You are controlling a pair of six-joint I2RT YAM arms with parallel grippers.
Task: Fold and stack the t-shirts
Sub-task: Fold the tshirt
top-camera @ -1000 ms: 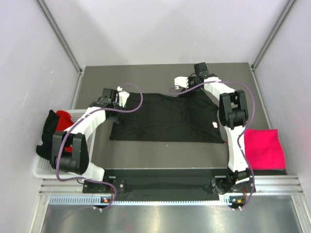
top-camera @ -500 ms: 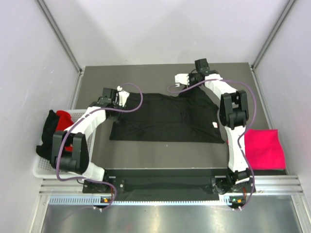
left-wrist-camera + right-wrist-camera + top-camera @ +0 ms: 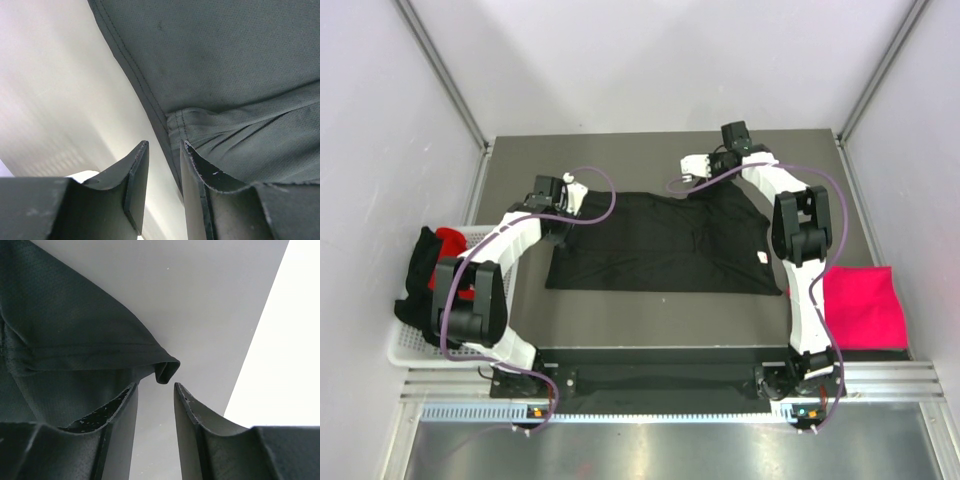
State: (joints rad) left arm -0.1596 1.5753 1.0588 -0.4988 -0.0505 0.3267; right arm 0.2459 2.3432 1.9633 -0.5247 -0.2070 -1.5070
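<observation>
Lying flat across the middle of the dark surface (image 3: 650,312): one black t-shirt (image 3: 660,245), spread out, with a small white tag (image 3: 761,259) near its right side. The right arm (image 3: 792,220) crosses that side and covers the shirt's edge there.

Left jaws: at the middle of the shirt's left edge, parted by a narrow gap. From the left wrist view the stitched hem (image 3: 139,75) runs down toward that gap and passes behind one finger. Nothing is clamped.

Right jaws: at the shirt's far edge, parted. A curled sleeve corner (image 3: 167,370) sits just ahead of the gap, not between the fingers.

Pink t-shirt (image 3: 865,305): folded, at the right rim of the surface, well apart from the black one. Its left part is hidden behind the right arm.

White wire basket (image 3: 408,350): beside the left rim, holding a heap of black cloth (image 3: 418,275) and red cloth (image 3: 450,240). The number of garments cannot be told. The left arm (image 3: 510,232) covers the basket's right side.

Open room: a bare strip between the near hem and the arm bases, a bare band beyond the far hem, and a bare patch between the shirt's left side and the basket.
</observation>
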